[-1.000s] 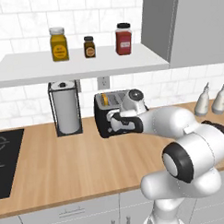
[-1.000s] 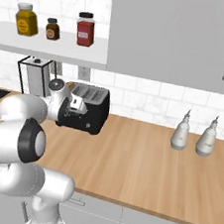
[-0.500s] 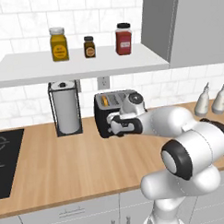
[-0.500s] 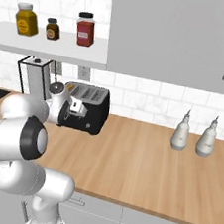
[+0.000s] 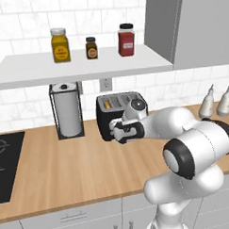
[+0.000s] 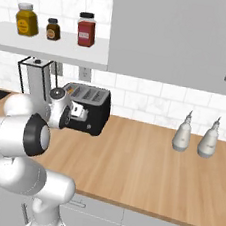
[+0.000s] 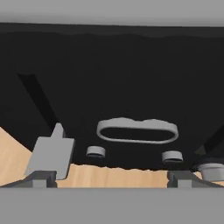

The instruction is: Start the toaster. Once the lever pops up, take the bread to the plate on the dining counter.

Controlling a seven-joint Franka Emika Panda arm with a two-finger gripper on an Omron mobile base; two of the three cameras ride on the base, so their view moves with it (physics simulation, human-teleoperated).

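Observation:
The black toaster (image 5: 117, 110) stands on the wood counter against the tiled wall, and a golden slice of bread (image 5: 106, 105) sits in its left slot. My gripper (image 5: 118, 133) is right against the toaster's front face, low down, and is open. In the right base view the hand (image 6: 77, 113) covers the toaster's (image 6: 95, 114) left front. In the hand view the toaster face (image 7: 131, 78) is very close, with a grey oval ring (image 7: 137, 130), two small knobs (image 7: 96, 151) and a grey lever tab (image 7: 50, 155) just above one fingertip (image 7: 40, 176). The plate and the dining counter are out of view.
A paper towel holder (image 5: 67, 113) stands just left of the toaster. Two pale bottles (image 6: 196, 137) stand to the right on the counter. A shelf (image 5: 81, 66) with three jars hangs above. A black cooktop (image 5: 5, 163) lies at the far left.
The hand has sunk a little and closed in on the lower front of the toaster. The jaws have stayed wide apart.

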